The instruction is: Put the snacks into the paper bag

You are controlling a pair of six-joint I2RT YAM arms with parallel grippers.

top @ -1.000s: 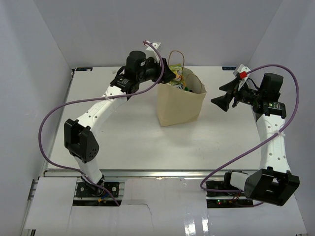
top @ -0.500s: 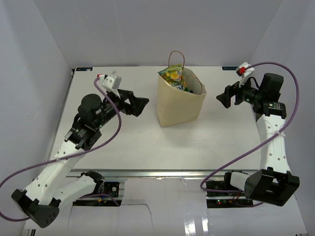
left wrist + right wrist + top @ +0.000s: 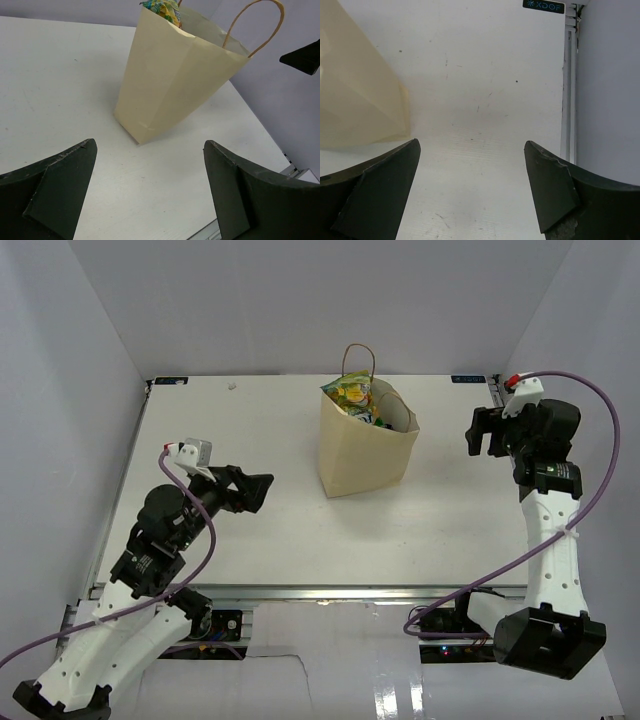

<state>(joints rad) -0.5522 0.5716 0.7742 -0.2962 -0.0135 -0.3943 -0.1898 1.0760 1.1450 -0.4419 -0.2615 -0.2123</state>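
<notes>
The tan paper bag [image 3: 365, 450] stands upright at the middle back of the table, loop handle up. Snacks [image 3: 352, 395] poke out of its top: a green-yellow packet and other colours beside it. The bag also shows in the left wrist view [image 3: 170, 75] and, at its left edge, in the right wrist view [image 3: 355, 100]. My left gripper [image 3: 255, 490] is open and empty, left of the bag and pointing at it. My right gripper [image 3: 480, 432] is open and empty, right of the bag near the table's right edge.
The white table [image 3: 260, 420] lies inside white walls on three sides. A metal rail [image 3: 570, 75] runs along the right edge. The tip of the right gripper shows in the left wrist view [image 3: 302, 56].
My left arm has pulled back from the bag's top toward the near left and lowered. My right gripper has drawn back to the right, away from the bag.
</notes>
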